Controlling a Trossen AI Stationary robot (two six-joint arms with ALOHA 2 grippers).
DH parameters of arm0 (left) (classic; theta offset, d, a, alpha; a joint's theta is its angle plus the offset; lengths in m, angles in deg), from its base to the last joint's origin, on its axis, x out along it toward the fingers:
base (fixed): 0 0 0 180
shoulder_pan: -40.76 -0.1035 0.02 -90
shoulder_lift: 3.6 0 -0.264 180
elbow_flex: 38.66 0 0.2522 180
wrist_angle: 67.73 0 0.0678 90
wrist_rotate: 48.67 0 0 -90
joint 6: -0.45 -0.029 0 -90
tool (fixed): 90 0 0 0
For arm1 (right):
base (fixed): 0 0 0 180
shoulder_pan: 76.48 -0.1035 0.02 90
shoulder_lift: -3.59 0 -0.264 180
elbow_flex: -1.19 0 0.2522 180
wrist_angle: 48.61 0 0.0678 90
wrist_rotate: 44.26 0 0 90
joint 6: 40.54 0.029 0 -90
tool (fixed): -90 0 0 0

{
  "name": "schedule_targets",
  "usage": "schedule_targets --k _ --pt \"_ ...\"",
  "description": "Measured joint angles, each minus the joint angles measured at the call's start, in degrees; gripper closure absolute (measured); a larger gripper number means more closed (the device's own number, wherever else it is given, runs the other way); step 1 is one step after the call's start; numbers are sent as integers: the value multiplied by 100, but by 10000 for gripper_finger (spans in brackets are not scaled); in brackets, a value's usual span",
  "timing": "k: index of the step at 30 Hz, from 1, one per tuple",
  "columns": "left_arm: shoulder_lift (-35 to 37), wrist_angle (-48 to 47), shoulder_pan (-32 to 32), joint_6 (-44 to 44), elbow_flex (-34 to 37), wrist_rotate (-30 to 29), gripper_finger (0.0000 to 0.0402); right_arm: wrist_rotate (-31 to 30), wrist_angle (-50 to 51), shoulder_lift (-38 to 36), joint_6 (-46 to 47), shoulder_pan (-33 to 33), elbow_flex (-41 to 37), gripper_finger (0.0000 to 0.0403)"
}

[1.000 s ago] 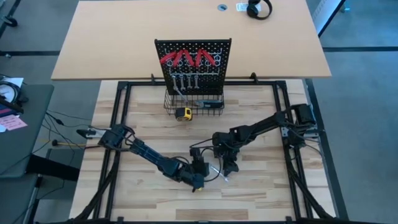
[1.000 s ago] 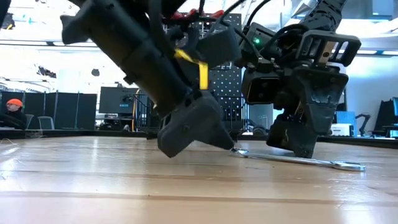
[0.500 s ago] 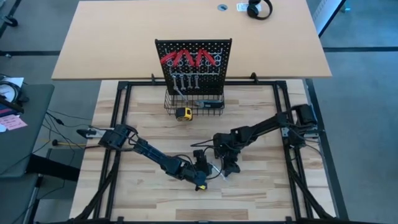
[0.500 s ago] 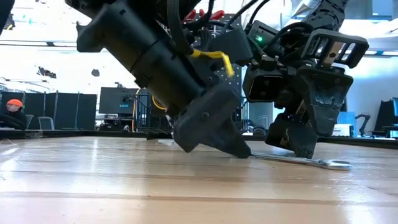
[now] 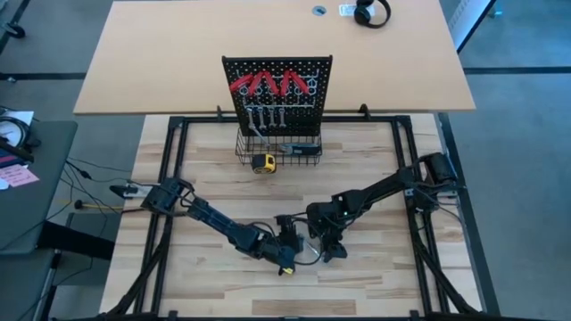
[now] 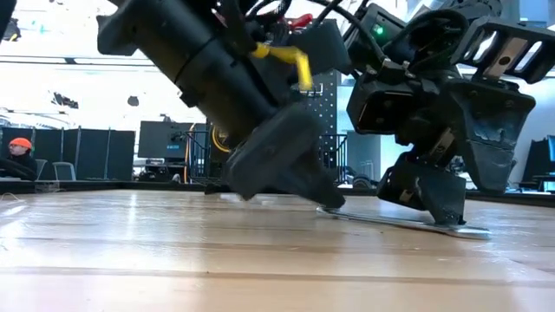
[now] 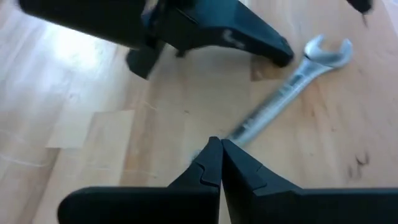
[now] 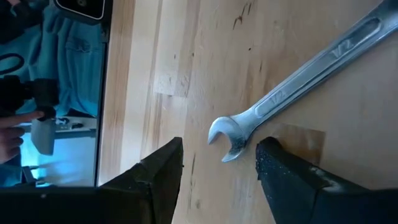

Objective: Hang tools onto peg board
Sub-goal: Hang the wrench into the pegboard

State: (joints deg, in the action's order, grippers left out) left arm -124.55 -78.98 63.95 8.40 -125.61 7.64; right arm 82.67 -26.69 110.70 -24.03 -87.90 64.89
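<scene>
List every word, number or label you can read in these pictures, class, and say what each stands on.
"1/2", stamped twice along the shank of the silver wrench lying on the table; this reading is uncertain.
White label on the far desk: too small to read.
Pink paper on the side table: too small to read.

A wrench (image 5: 314,249) lies flat on the table (image 5: 393,276) near its front middle. The left gripper (image 5: 294,242) sits at the wrench's left end, the right gripper (image 5: 332,251) over its right end. The peg board (image 5: 277,89) stands at the table's back edge, with a wire basket (image 5: 278,148) at its base.
</scene>
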Motion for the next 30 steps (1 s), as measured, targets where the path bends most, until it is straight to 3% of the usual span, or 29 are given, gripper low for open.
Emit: schedule_targets --k 20,30 --pt "-6 -273 -143 542 132 -92 402 24 -84 2 196 -17 -1 190" --pt "-6 -250 -141 576 136 -75 401 -309 -2090 -7 1653 -120 -587 175"
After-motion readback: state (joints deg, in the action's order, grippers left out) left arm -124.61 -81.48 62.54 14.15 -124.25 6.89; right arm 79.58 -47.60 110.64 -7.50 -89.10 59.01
